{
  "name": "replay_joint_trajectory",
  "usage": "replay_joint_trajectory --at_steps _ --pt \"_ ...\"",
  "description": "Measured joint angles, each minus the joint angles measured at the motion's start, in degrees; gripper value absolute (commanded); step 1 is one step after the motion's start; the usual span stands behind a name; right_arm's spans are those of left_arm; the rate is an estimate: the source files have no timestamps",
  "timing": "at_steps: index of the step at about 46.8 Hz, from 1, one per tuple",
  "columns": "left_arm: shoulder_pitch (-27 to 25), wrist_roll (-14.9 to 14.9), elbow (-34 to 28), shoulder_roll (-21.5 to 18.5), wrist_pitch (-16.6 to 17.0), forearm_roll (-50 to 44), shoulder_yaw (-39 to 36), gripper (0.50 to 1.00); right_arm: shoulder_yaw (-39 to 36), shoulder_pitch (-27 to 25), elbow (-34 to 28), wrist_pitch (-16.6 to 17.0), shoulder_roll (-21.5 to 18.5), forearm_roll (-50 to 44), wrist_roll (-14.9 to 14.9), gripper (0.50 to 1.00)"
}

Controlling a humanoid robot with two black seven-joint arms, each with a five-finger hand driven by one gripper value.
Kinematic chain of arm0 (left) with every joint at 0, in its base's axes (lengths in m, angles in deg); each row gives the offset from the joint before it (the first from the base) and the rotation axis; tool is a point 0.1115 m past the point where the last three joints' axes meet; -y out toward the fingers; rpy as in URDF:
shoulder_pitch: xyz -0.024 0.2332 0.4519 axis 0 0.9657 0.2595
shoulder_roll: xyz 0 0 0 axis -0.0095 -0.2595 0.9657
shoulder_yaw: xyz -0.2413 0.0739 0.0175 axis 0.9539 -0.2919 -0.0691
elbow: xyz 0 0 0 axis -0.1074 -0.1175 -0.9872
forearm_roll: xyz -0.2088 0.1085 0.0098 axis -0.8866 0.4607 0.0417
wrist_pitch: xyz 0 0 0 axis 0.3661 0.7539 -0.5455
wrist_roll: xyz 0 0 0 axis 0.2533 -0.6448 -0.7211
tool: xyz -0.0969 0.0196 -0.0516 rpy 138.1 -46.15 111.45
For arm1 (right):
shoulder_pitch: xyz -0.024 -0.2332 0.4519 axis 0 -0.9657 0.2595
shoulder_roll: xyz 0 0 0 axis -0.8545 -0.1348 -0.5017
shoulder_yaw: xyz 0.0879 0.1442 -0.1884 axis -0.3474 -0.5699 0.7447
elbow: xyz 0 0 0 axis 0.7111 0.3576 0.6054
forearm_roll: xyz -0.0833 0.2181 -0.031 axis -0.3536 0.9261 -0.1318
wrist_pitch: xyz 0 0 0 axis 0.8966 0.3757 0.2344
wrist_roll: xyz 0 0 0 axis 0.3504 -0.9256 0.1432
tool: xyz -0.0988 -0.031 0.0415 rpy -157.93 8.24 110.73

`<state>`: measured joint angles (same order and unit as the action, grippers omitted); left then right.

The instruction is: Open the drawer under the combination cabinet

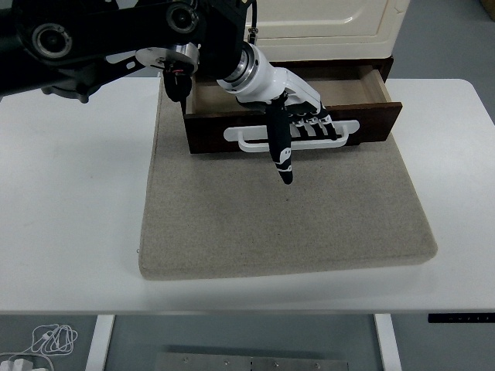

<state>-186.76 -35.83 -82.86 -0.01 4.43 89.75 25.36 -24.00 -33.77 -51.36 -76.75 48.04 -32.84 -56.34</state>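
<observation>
A cream cabinet (325, 19) stands at the back of a beige mat. Under it a dark brown drawer (209, 127) is pulled partway out, its pale inside showing. Across the drawer's front runs a white handle (247, 135). My left hand (298, 120), white with black fingers, comes in from the upper left on a black arm. Its fingers are hooked through the handle from above, while the thumb (281, 151) points down over the mat. The right arm is out of view.
The beige mat (286, 216) covers the middle of the white table (69, 193). A black strip (460, 318) sits under the table's near right edge. A coiled white cable (46, 340) lies on the floor at the bottom left.
</observation>
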Motion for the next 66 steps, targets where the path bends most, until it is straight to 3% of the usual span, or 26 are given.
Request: replay_joint_trajectory --at_steps 26,36,47,66 --pt "-1.13 -0.10 -3.07 -2.96 -3.12 -0.12 2.54 1.000 0.00 0.00 -0.01 0.00 0.00 0.00 0.00 0.926" --pt "-2.03 -0.01 -3.00 -3.41 -3.95 -0.17 7.93 1.000 0.00 0.01 -0.01 0.00 0.00 0.00 0.00 0.926" --pt "-2.33 0.64 -0.32 -4.68 -4.18 -0.16 20.47 1.000 0.00 0.00 0.00 0.00 0.00 0.00 0.00 0.926" --pt "-1.64 6.02 15.46 -5.31 -2.83 0.60 52.99 1.000 0.00 0.01 -0.01 0.00 0.00 0.00 0.00 0.926"
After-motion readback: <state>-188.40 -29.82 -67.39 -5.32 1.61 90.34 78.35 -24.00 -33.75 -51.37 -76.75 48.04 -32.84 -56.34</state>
